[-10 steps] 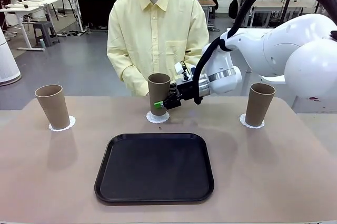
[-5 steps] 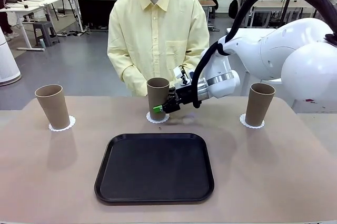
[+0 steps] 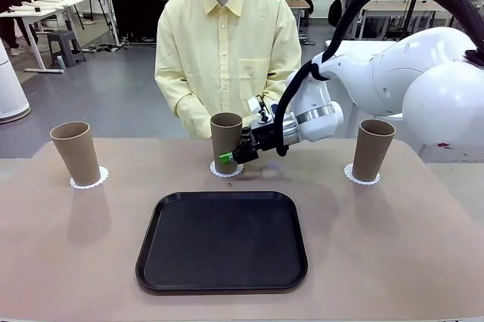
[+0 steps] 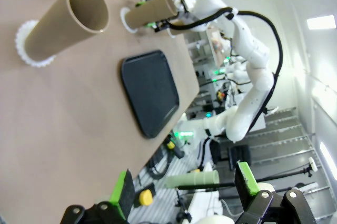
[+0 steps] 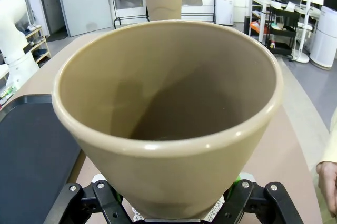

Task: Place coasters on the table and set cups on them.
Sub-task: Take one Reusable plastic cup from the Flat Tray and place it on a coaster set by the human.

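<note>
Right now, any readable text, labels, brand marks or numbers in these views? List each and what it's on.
None readable.
Cups: plain, no print.
Coasters: plain white lace, no print.
Black tray: no marking.
Right gripper and left gripper: no legible marking.
Whiteboard and equipment in the background: too small and blurred to read.
</note>
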{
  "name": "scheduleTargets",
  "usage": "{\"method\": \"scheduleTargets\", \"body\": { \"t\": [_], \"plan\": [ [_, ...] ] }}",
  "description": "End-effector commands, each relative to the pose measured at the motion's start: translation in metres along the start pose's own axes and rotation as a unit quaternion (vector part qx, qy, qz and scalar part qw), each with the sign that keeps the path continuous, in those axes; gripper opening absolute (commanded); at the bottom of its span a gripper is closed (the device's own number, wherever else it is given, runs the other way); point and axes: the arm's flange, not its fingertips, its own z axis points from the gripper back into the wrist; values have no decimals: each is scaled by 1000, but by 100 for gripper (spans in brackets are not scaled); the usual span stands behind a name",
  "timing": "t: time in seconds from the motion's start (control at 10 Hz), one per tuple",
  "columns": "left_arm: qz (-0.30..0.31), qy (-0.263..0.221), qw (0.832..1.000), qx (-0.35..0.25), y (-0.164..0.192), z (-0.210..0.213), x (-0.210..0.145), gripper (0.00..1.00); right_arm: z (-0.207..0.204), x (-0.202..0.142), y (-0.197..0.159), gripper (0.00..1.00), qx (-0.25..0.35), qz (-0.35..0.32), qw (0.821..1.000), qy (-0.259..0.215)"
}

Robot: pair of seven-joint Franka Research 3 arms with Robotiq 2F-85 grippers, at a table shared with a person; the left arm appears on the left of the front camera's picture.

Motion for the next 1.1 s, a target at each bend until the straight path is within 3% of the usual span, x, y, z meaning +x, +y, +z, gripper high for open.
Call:
{"method": "scheduleTargets", "body": {
  "t": [0.0, 1.0],
  "plan": [
    [3, -1, 1000, -1, -2, 1, 0, 100, 0, 4, -11, 100, 20, -5, 1000, 16],
    [3, -1, 1000, -1, -2, 1, 0, 100, 13, 3, -7, 100, 15, -29, 998, 50]
  ]
}}
